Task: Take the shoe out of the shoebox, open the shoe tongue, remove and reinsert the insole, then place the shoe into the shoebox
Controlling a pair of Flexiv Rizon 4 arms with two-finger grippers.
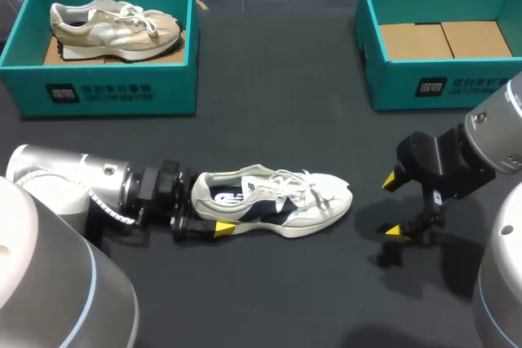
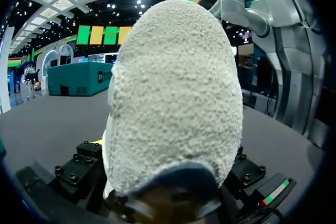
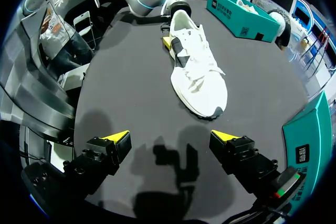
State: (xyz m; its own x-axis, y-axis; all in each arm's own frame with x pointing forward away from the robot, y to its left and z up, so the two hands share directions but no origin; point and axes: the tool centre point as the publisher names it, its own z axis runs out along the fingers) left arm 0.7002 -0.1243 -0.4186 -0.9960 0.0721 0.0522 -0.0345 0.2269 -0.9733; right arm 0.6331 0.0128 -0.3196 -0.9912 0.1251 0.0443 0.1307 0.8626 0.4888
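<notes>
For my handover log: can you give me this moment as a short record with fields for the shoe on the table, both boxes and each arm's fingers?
white shoe: lies on its sole on the table, outside both boxes, toe towards the right arm
left gripper: fingers either side of the shoe's heel, gripping it
right gripper: fingers open, empty, just beyond the toe, not touching
left shoebox: holds a beige shoe
right shoebox: no shoe, only its cardboard base

Dark grey matte table (image 1: 269, 120), plain and evenly lit. A faint sheen lies along its far edge, and soft shadows fall toward the near edge.
</notes>
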